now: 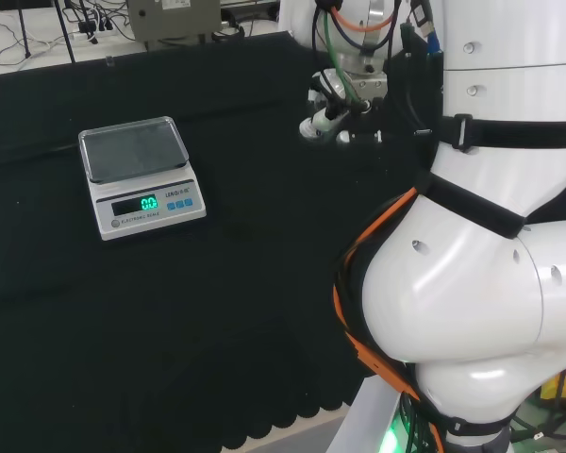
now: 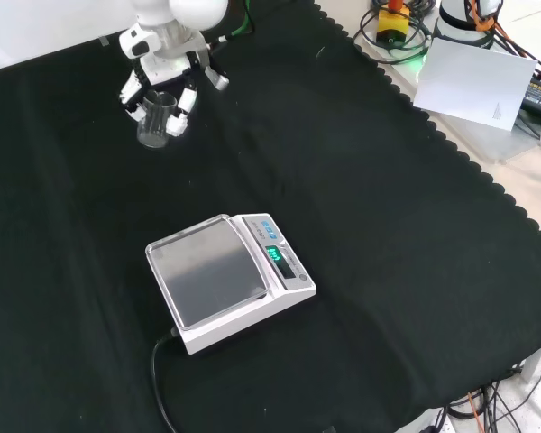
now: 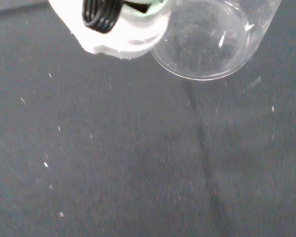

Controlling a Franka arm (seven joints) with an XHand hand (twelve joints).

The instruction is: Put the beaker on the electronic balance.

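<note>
The clear glass beaker (image 2: 154, 124) stands upright at the far left of the cloth in the front view, with the fingers of my black and white hand (image 2: 165, 76) curled round its sides from above. The wrist view looks down past a white part of the hand (image 3: 119, 30) at the beaker's round base (image 3: 207, 44) over the black cloth. In the head view the hand (image 1: 335, 102) is at the upper middle, and the beaker is hard to make out there. The electronic balance (image 2: 227, 280) (image 1: 141, 176) sits apart from the hand, its pan bare and its display lit green.
A black cable (image 2: 158, 379) runs from the balance toward the cloth's near edge in the front view. The arm's white links (image 1: 472, 245) stand at the head view's right. A white board (image 2: 476, 83) lies beyond the scalloped cloth edge (image 2: 451, 144).
</note>
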